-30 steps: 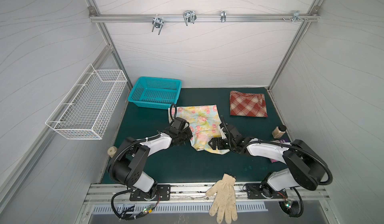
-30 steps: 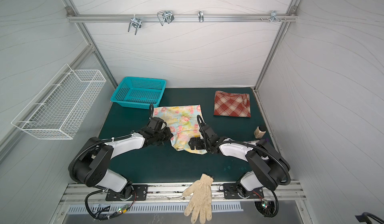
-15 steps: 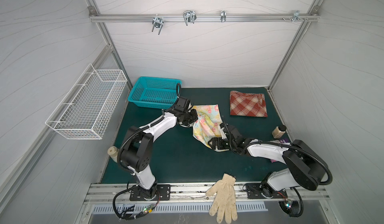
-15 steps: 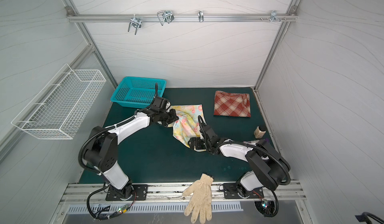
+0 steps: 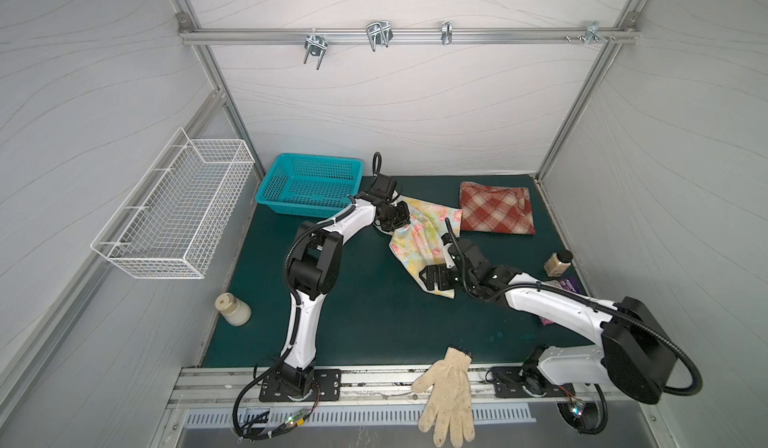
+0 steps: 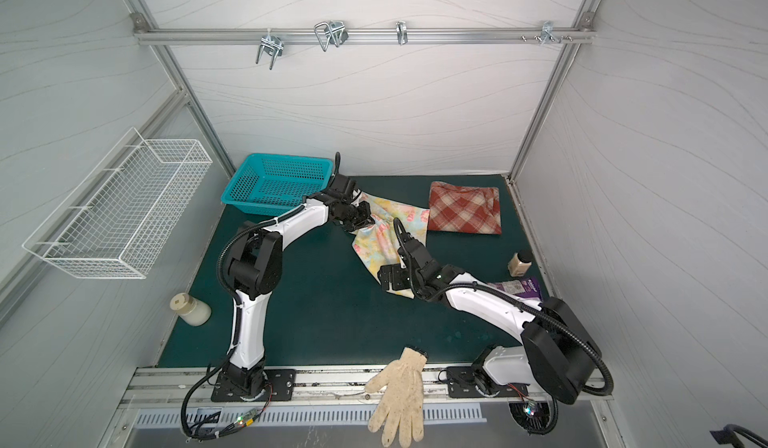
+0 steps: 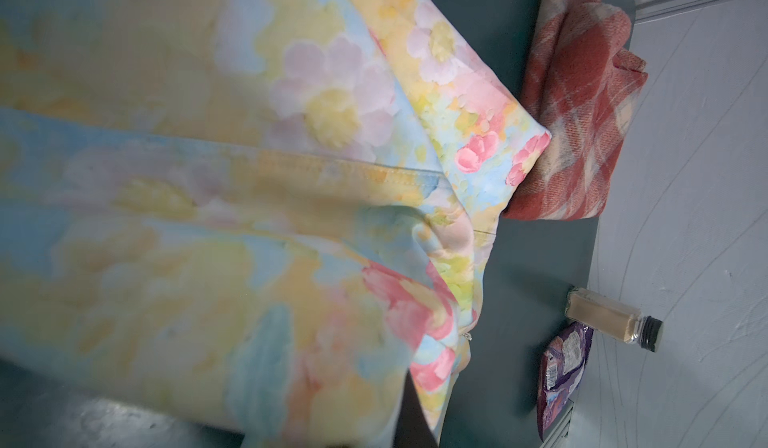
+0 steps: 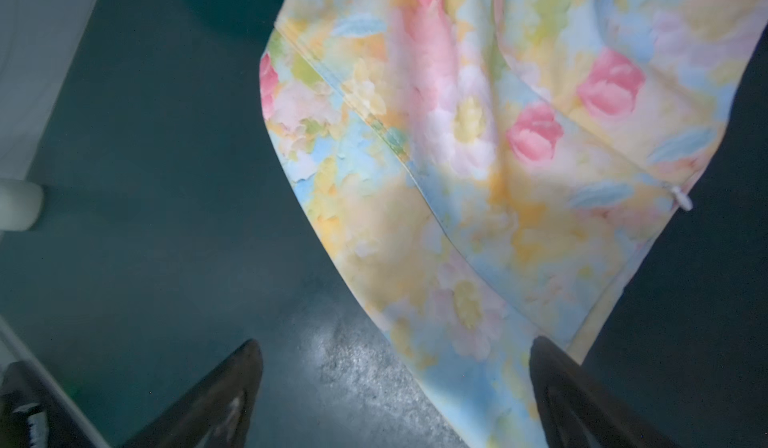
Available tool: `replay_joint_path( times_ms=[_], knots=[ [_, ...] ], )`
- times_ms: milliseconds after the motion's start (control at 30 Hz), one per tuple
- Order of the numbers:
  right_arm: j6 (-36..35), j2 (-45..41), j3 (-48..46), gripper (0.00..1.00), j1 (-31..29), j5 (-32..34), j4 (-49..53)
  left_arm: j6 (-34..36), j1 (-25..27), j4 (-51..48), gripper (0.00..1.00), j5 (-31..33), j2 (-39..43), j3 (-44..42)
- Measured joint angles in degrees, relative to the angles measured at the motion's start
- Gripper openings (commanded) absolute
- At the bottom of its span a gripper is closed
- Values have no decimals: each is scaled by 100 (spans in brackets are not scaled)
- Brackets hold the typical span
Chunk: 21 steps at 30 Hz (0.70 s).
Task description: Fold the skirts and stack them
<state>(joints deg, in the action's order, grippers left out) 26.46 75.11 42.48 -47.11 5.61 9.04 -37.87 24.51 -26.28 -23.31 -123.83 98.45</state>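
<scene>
My left gripper (image 5: 401, 218) clamps the floral skirt (image 5: 417, 240), arm stretched toward twelve o'clock; my right gripper (image 5: 432, 280) gapes over its six-o'clock corner.

Table (image 5: 353, 308) layout as I see it
Basket (image 5: 275, 184) at back left; flowered skirt (image 5: 419, 238) right of it; plaid skirt (image 5: 496, 211) further right, just beside; glove (image 5: 449, 392) on front rail (image 5: 374, 380).

thin smooth cloth on the floral skirt (image 5: 415, 242), thick fuzzy weave on the plaid skirt (image 5: 494, 211), matt green mat (image 5: 365, 300), knitted glove (image 5: 449, 392).
</scene>
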Motion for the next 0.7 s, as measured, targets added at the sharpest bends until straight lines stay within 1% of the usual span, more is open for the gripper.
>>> replay_joint_path(
  times_ms=[33,133,200,233,267,400,567,633,700],
  knots=[
    [-94,20,48,99,-103,157,57,0,2,-26,8,-13,-4,0],
    [-352,293,223,99,-448,636,219,-11,13,-52,27,-66,-4,0],
    [-542,654,387,99,-656,977,310,2,22,7,42,-111,9,-66],
    [-608,837,463,99,-732,1119,343,-39,24,39,47,-107,31,-131],
    [-691,1045,544,99,-804,1268,367,-44,24,70,51,-118,76,-238],
    [-933,1598,728,99,-1005,1676,409,-57,-55,85,54,-181,361,-702],
    [-1150,1891,890,99,-1095,1956,450,-190,-297,262,55,-367,1038,-1375],
    [-1207,2041,990,97,-1097,2033,461,-229,-444,369,56,-439,1344,-1635],
    [-1285,2236,1095,91,-1102,2083,457,-271,-577,476,56,-501,1631,-1862]
  ],
)
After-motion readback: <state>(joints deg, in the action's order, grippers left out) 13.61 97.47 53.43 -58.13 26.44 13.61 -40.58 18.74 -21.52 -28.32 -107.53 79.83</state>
